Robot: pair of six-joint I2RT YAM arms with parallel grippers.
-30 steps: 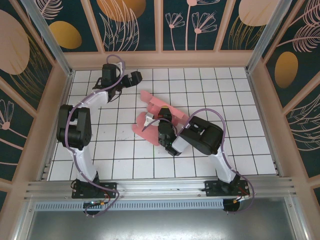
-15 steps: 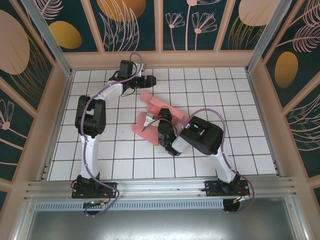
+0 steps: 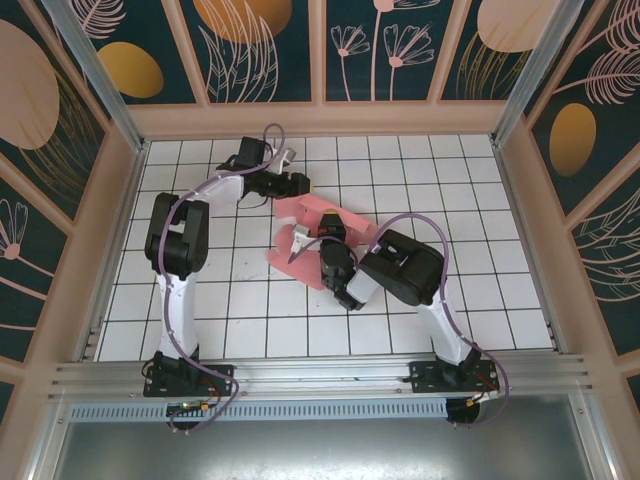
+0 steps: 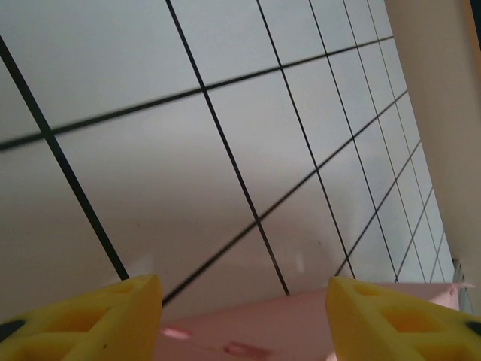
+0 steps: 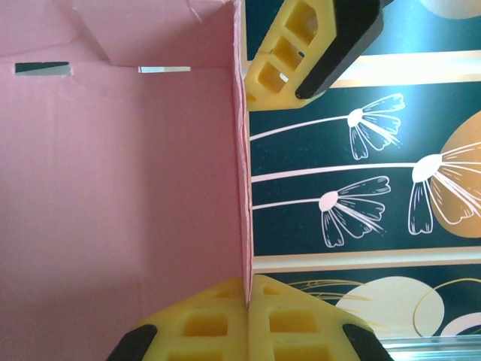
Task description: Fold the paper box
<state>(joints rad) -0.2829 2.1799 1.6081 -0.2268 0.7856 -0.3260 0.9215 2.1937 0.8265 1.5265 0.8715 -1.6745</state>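
A white tiled table (image 3: 480, 280) ruled with black lines sits inside dark panels (image 3: 400, 50) painted with pale flowers and orange ovals. The paper box (image 3: 352, 222) lies on the tiles with both grippers at it. It is a pink card cut-out, partly flat, with flaps reaching out to its far and near-left sides. Seen from the right wrist, its broad pink panel (image 5: 120, 188) is creased and cut with two small slots, and an upright wall (image 5: 244, 188) stands edge-on beside it. The right gripper (image 3: 300, 241) sits over the box's left part with its yellow fingers (image 5: 301, 45) pressed together, and that wall is pinched between them. The left gripper (image 3: 293, 184) hovers at the box's far edge, its fingertips (image 4: 90, 316) wide apart and gripping nothing; the box's pink rim shows low between them.
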